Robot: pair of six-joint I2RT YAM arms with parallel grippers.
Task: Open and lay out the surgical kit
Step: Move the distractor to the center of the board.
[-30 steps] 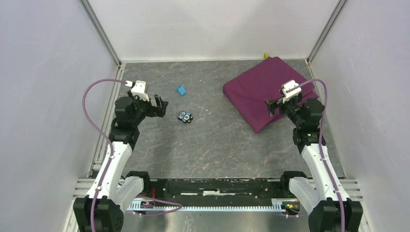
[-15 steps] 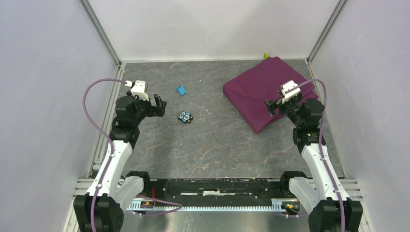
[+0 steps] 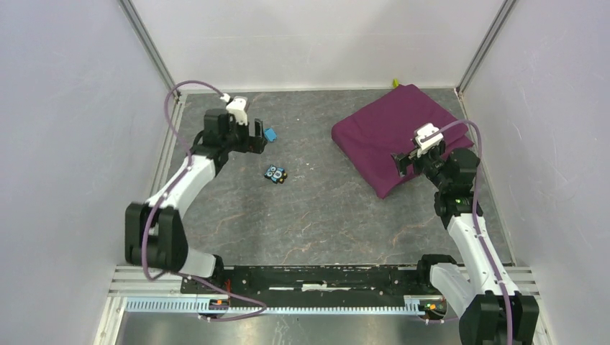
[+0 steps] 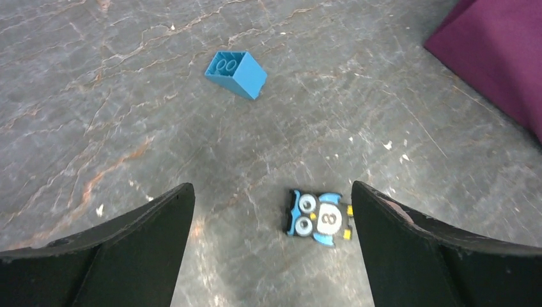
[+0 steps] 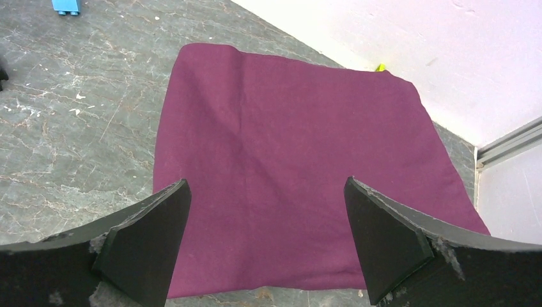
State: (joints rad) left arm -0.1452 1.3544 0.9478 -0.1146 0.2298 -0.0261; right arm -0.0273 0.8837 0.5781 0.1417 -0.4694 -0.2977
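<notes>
The surgical kit is a folded purple cloth wrap (image 3: 392,129) lying shut at the far right of the table; whatever it holds is hidden inside. In the right wrist view the purple cloth wrap (image 5: 300,153) fills the middle, and my right gripper (image 5: 265,185) hovers open over its near edge, with nothing between the fingers. From above, my right gripper (image 3: 401,163) sits at the wrap's near right part. My left gripper (image 3: 255,139) is far from the wrap, at the far left, open and empty. A corner of the wrap (image 4: 498,57) shows in the left wrist view.
A small blue block (image 3: 270,134) lies just right of the left gripper, also seen as a blue block (image 4: 235,73). A black-and-blue owl toy (image 3: 275,174) lies nearer me, and in the left wrist view the owl toy (image 4: 318,217) sits beside the right finger. A yellow bit (image 5: 380,67) peeks out behind the wrap. Walls enclose three sides.
My left arm has stretched out, carrying its gripper farther away and to the right, up to the blue block. The right gripper has shifted only slightly. Both stayed open.
</notes>
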